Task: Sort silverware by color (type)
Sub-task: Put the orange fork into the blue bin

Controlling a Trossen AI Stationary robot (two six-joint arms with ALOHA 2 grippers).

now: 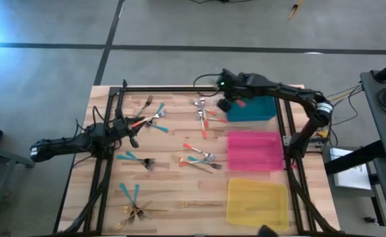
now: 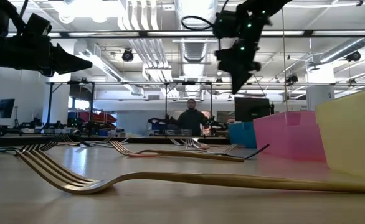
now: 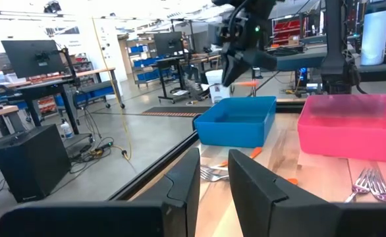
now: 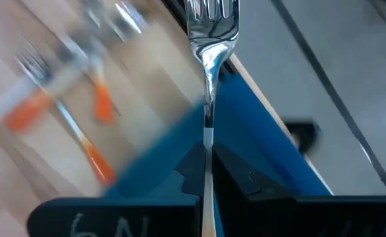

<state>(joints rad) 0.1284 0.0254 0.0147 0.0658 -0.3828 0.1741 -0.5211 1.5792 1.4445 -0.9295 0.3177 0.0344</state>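
Observation:
My right gripper [image 1: 228, 102] hangs high over the near-left rim of the blue tray [image 1: 255, 110], shut on a silver fork [image 4: 210, 39] whose orange handle [image 3: 247, 83] sticks out sideways. My left gripper [image 1: 132, 126] hovers above the table's left part beside a cluster of red- and teal-handled forks [image 1: 155, 117]. Its fingers stand a narrow gap apart [image 3: 213, 176] with nothing between them. More forks lie flat on the wood: red-handled ones [image 1: 203, 117], a mixed group [image 1: 198, 159], teal ones [image 1: 135, 158] and gold ones [image 1: 135, 210]. My right gripper pinches the fork between its two fingers by the handle, just behind the slim neck. The fork runs along the gap between the fingers, tines pointing away from the wrist camera. It is lifted clear, above the blue tray's edge [image 4: 259, 158].
Three trays stand in a row along the table's right side: blue, pink [image 1: 253, 150] and yellow [image 1: 257, 201]. A dark metal frame [image 1: 114, 99] borders the table. A gold fork [image 2: 170, 180] lies close to the low camera. A person stands in the room beyond.

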